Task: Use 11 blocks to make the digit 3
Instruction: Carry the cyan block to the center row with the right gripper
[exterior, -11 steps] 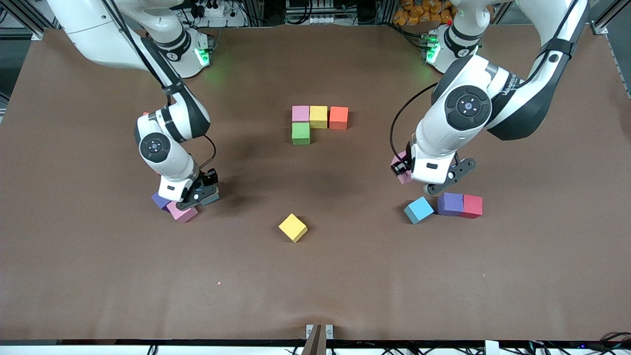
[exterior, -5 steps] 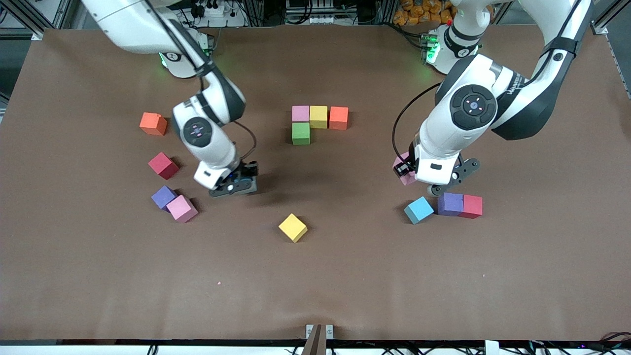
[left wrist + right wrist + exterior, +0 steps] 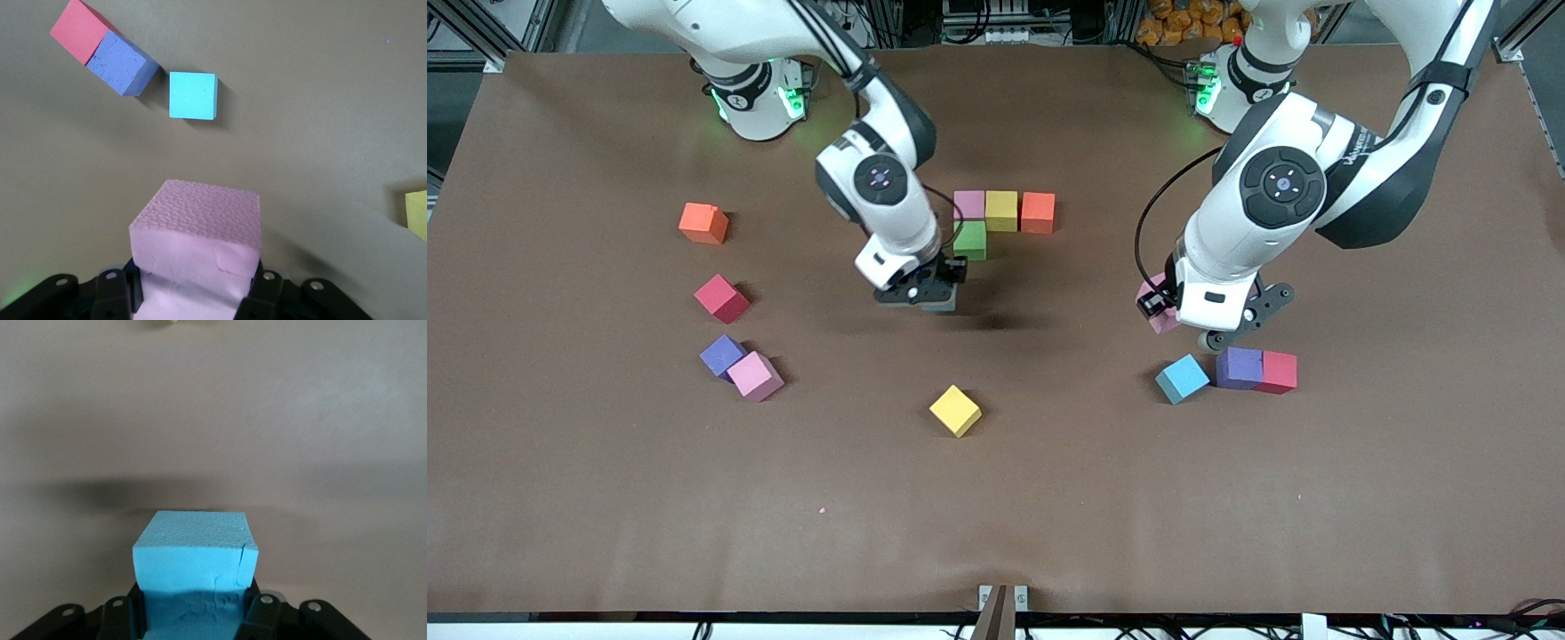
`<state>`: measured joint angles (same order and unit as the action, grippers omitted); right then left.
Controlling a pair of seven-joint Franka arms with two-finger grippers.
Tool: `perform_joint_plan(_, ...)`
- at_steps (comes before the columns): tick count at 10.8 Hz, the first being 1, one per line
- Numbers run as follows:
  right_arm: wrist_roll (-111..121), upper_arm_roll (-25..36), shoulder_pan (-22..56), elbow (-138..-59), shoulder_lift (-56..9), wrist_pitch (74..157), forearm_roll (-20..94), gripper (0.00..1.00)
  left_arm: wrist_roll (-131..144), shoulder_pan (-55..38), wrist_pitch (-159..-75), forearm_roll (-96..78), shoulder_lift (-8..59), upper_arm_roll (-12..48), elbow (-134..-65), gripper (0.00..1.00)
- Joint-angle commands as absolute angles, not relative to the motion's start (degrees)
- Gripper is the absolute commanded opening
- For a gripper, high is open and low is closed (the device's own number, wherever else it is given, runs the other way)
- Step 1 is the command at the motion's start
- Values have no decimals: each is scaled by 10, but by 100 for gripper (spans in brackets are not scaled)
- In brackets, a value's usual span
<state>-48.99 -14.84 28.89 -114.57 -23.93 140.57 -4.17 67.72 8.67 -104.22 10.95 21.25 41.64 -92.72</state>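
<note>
Four blocks form a partial figure mid-table: pink (image 3: 968, 204), yellow (image 3: 1001, 211) and orange (image 3: 1038, 212) in a row, with green (image 3: 970, 240) touching the pink one on the side nearer the camera. My right gripper (image 3: 921, 295) hangs just beside the green block, shut on a blue block (image 3: 193, 553). My left gripper (image 3: 1160, 308) is shut on a pink block (image 3: 197, 240) and hovers close to a loose blue block (image 3: 1183, 379), a purple one (image 3: 1240, 368) and a red one (image 3: 1278, 372).
Toward the right arm's end lie loose orange (image 3: 703, 223), red (image 3: 722, 298), purple (image 3: 720, 356) and pink (image 3: 756, 376) blocks. A yellow block (image 3: 955, 411) lies alone, nearer the camera than the figure.
The right arm has swung from the loose blocks at its end of the table to the centre, carrying the blue block. The left arm has barely moved.
</note>
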Motion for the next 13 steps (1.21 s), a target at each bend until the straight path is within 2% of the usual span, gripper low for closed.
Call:
perform_joint_plan(1, -534, -144, 310, -1125, -256, 1397, -34, 28, 676, 89, -1026, 98, 201, 417, -928, 13)
perform_joint_plan(13, -566, -142, 342, -1088, -321, 1404, -46, 29, 673, 89, -1018, 99, 201, 418, -928, 13)
